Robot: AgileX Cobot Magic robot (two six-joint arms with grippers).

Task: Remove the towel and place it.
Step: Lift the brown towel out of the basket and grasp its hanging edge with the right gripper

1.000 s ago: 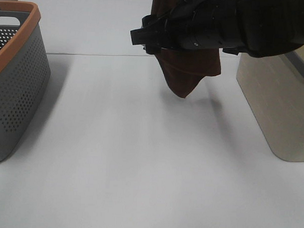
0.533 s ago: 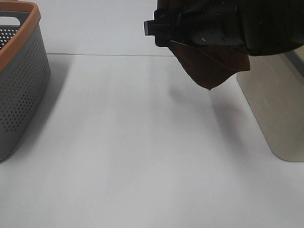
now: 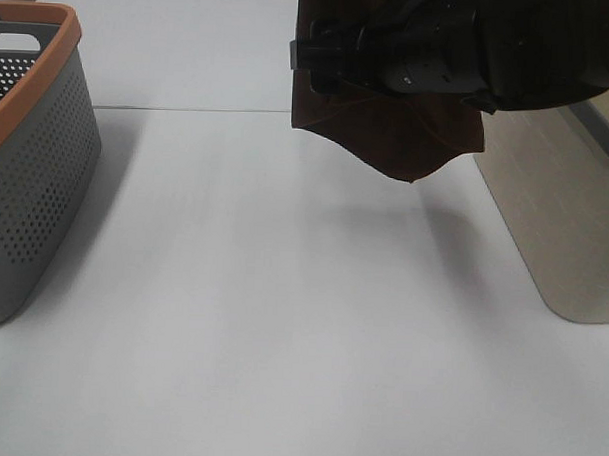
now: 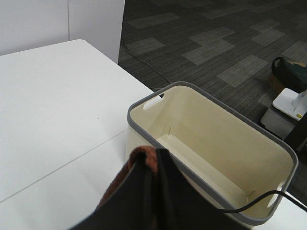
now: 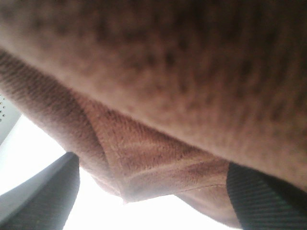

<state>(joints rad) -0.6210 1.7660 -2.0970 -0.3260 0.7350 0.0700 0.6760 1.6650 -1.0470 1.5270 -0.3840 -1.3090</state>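
Removal looks done: the towel (image 3: 388,141) hangs in the air above the surface (image 3: 281,327), just beside the beige basket (image 3: 560,217). The left fingers (image 4: 136,191) are pressed together on its edge. Cloth fills the right wrist view, but the right fingers (image 5: 43,191) are open and do not clamp it. Placing is left. The grey basket (image 3: 37,159) stands well apart; only the beige basket's wall is close.

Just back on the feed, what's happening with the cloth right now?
The left gripper is shut on the dark reddish-brown towel, which hangs in the air above the white table, between the grey perforated basket with the orange rim and the beige bin with the grey rim. It is not placed yet.
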